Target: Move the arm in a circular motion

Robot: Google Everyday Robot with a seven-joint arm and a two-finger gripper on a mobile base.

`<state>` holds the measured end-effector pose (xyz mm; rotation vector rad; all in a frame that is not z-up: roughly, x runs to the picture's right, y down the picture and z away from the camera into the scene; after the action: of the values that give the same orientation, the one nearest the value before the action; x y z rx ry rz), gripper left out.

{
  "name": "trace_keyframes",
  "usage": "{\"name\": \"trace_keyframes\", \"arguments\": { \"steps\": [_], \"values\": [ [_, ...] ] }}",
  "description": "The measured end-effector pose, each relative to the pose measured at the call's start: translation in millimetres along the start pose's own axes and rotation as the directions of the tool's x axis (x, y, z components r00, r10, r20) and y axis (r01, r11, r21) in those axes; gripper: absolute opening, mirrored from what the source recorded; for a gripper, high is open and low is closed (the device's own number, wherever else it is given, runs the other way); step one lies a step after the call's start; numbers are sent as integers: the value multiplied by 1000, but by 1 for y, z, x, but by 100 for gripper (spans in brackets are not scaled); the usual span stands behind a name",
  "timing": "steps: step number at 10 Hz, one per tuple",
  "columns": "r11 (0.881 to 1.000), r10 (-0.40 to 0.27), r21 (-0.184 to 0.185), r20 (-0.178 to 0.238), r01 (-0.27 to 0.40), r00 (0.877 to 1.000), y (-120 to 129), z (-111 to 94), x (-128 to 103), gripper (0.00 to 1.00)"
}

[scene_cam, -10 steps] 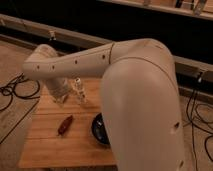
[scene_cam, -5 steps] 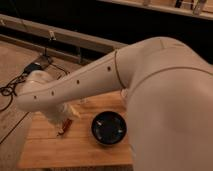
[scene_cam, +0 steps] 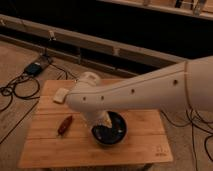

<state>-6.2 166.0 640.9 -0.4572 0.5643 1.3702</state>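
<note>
The arm [scene_cam: 145, 92] — a glossy cream tube, bulbous at its joints — reaches in from the right over the slatted wooden table [scene_cam: 145, 145], likely part-way round its circle. Its gripper [scene_cam: 105, 120] hangs at the rim of the dark round bowl [scene_cam: 116, 135] — open or closed cannot be told. A small reddish object [scene_cam: 65, 125] lies nearby.

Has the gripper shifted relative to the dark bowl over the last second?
Yes. The arm has swung the gripper rightward across the wooden table: from left of the dark bowl to over it.
</note>
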Motion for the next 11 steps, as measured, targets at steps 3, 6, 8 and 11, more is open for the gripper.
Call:
{"name": "trace_keyframes", "arguments": {
  "steps": [3, 6, 8, 11],
  "values": [
    [987, 155, 35, 11, -155, 988, -87, -1, -32, 65],
    [980, 191, 44, 70, -194, 979, -112, -21, -98, 65],
    [988, 151, 22, 121, -155, 981, -81, -39, -148, 65],
    [998, 62, -10, 152, -61, 986, -20, -50, -188, 65]
  ]
}}
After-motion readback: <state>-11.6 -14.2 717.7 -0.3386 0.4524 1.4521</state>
